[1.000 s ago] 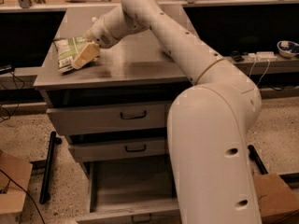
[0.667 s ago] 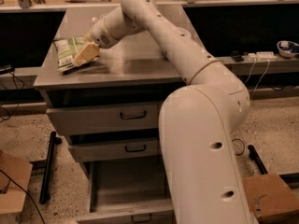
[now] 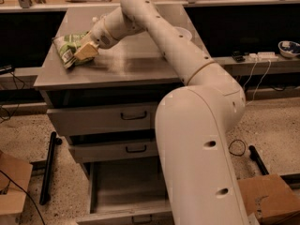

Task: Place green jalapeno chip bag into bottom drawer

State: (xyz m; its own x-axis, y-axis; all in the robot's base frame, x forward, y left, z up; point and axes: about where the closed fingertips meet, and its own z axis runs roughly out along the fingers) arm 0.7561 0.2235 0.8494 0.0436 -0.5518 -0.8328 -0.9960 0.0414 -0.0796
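Note:
The green jalapeno chip bag (image 3: 69, 47) lies on the left part of the grey cabinet top (image 3: 136, 62). My gripper (image 3: 86, 52) is at the bag's right end, with a tan finger (image 3: 87, 51) pressed on it, closing on the bag. My arm reaches from the lower right across the cabinet. The bottom drawer (image 3: 123, 187) is pulled open below the two shut drawers, a wide shallow tray with nothing in it. My arm's bulky base (image 3: 197, 163) covers the drawer's right part.
The top drawer (image 3: 101, 118) and the middle drawer (image 3: 112, 150) are shut. Cardboard boxes stand on the floor at left (image 3: 11, 184) and right (image 3: 267, 200). A black bar (image 3: 49, 165) leans by the cabinet's left. Shelves with clutter run behind.
My arm's base has shifted left across the view, covering more of the drawers. The gripper stays at the bag, which sits at nearly the same spot on the cabinet top.

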